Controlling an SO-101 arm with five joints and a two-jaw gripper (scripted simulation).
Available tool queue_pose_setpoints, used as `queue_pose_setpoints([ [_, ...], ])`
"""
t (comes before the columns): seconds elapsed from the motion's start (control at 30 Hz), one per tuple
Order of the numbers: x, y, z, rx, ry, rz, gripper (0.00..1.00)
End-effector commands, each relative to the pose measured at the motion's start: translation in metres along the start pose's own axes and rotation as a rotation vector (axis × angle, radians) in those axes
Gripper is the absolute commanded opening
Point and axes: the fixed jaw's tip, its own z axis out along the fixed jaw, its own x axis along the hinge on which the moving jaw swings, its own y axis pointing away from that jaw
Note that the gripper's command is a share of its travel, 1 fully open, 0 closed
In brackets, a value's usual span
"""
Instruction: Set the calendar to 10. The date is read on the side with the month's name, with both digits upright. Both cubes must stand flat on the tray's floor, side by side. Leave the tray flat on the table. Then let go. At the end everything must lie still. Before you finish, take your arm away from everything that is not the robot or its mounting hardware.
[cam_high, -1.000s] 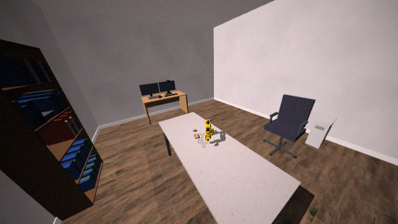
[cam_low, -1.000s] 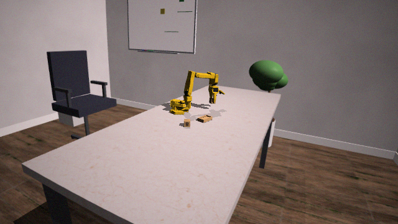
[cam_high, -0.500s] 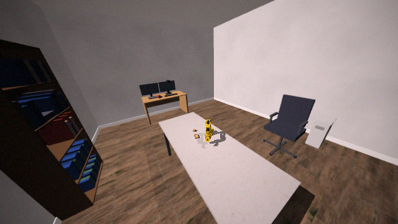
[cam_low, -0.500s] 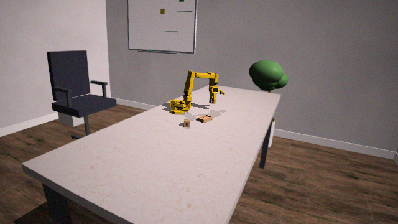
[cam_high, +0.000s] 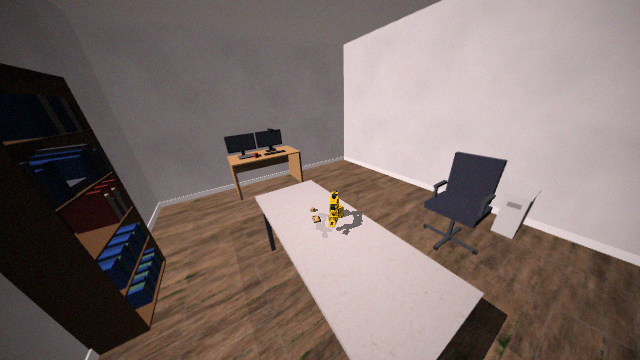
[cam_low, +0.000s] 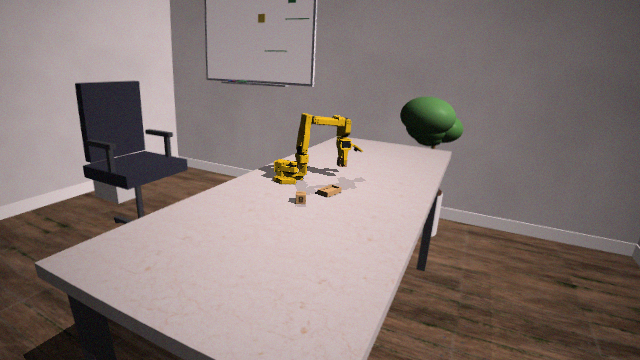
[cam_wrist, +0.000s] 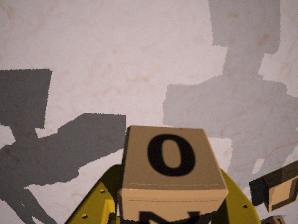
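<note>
My gripper (cam_high: 332, 224) (cam_low: 342, 164) (cam_wrist: 173, 196) is shut on a tan cube (cam_wrist: 170, 165), held well above the table. In the wrist view one face of this cube shows a black 0. The face below it shows only part of a dark mark, cut off by the frame's edge. The second cube (cam_high: 312, 209) (cam_low: 300, 198) stands on the table, with a dark digit too small to read surely. The wooden tray (cam_high: 316, 219) (cam_low: 329, 192) lies flat beside it; part of a tan and dark object, likely the tray, shows at the wrist view's right edge. The month's name is not readable.
The white table (cam_high: 380, 280) (cam_low: 225, 280) carries the arm's base (cam_low: 285, 175), behind the loose cube and tray in the exterior view. Arm shadows fall around the tray. An office chair (cam_high: 465, 185) (cam_low: 112, 125) stands off the table.
</note>
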Motion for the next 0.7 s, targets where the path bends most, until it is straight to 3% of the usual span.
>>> queue_pose_setpoints([
  [0.0, 0.000, -0.012, -0.008, -0.009, -0.064, 0.072, 0.00],
  [0.37, 0.015, -0.037, -0.002, -0.010, -0.064, 0.201, 0.00],
  [0.67, 0.018, -0.041, 0.000, -0.010, -0.064, 0.224, 0.00],
])
